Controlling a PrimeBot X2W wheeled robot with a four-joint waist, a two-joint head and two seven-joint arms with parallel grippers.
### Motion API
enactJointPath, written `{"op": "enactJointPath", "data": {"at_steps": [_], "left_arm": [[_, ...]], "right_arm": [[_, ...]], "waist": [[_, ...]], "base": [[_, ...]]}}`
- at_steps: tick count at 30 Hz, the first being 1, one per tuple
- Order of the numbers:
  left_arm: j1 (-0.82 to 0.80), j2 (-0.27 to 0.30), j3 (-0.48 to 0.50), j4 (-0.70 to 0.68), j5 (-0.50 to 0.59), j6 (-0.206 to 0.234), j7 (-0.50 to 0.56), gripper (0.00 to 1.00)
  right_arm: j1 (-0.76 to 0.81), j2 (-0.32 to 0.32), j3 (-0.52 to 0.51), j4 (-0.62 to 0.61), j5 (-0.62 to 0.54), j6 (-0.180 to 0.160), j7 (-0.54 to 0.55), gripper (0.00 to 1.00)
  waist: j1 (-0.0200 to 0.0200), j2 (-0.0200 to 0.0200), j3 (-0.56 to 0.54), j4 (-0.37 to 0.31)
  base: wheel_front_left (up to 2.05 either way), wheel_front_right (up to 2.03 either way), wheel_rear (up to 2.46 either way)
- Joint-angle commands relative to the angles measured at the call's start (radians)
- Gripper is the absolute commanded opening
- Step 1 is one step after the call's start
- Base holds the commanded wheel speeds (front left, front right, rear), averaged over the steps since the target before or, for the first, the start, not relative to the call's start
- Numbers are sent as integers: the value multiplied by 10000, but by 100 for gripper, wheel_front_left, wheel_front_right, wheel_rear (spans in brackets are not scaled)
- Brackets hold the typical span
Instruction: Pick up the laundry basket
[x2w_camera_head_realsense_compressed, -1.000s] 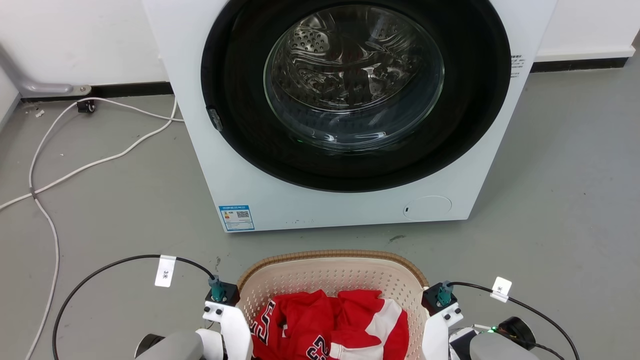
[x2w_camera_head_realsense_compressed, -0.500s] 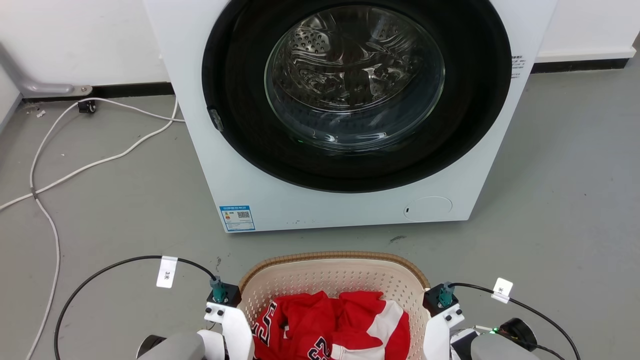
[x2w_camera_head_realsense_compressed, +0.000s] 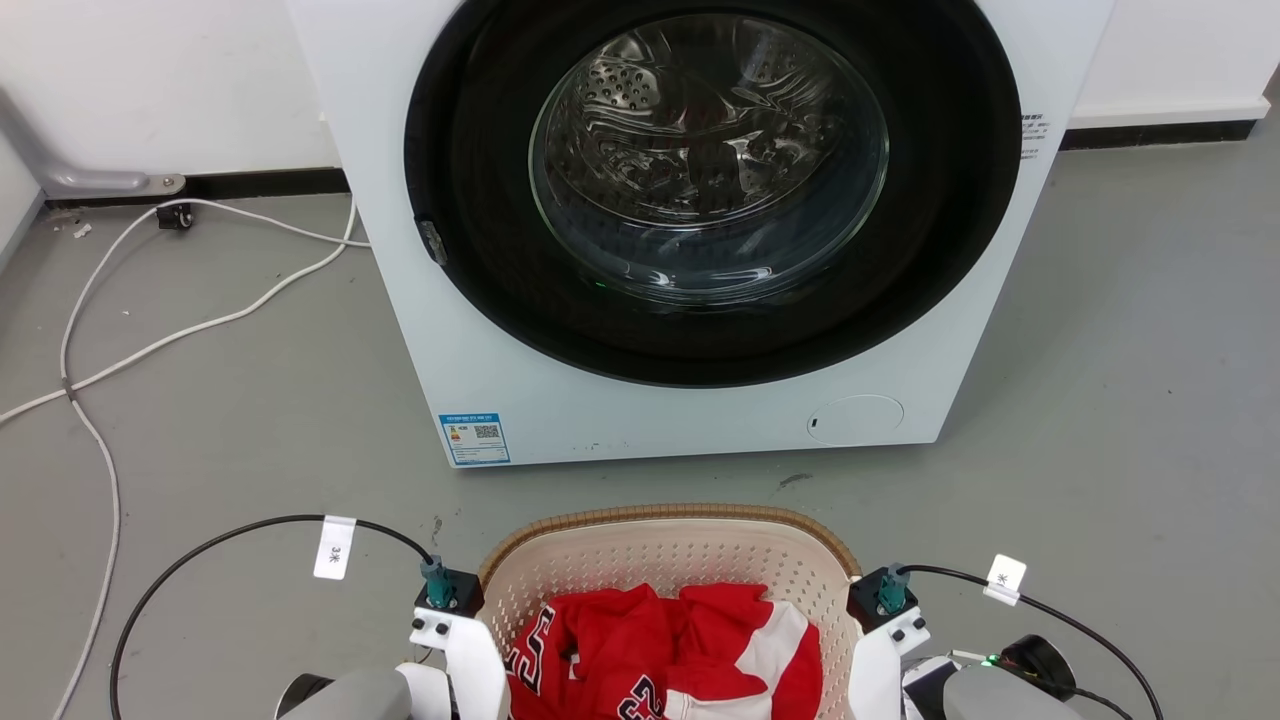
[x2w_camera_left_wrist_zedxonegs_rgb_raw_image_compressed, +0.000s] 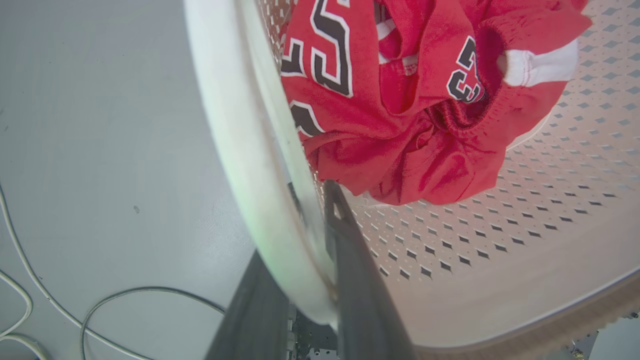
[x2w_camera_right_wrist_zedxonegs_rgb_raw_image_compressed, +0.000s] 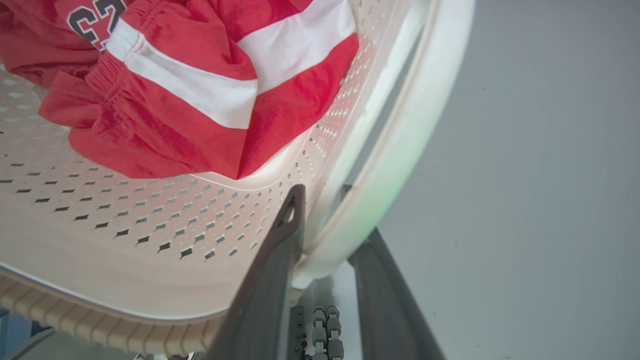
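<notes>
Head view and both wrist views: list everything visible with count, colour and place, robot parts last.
Cream perforated plastic laundry basket: one, cream with brown woven-look rim, between the grippers.
Crumpled red jersey clothing: one heap, red with white stripes and black numbers, inside the basket.
Front-loading washing machine: one, white with black door ring, beyond the basket.
Loose white cable: at least one, white, floor at left.
Smooth grey floor: one, grey, all around.
Black tagged cables: two, black with white tags, one from each wrist.
Left gripper: one, dark fingers, closed on the basket's left white handle.
Right gripper: one, dark fingers, closed on the right white handle.
</notes>
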Motion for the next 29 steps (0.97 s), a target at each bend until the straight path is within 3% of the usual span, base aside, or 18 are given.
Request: {"op": "enactJointPath", "data": {"at_steps": [1,29], "left_arm": [[109,-103,-41,-98,-22,-119,-31,0],[130,-31,-68,-131,4,-120,7,0]], "right_arm": [[-163,-19,93,-7,41,-7,-64,0],[-169,-17,571,13,514,-7,-35,0]], "waist": [[0,0,-1,-2],[0,0,1,-16]], "base": [[0,0,0],[0,0,0]]}}
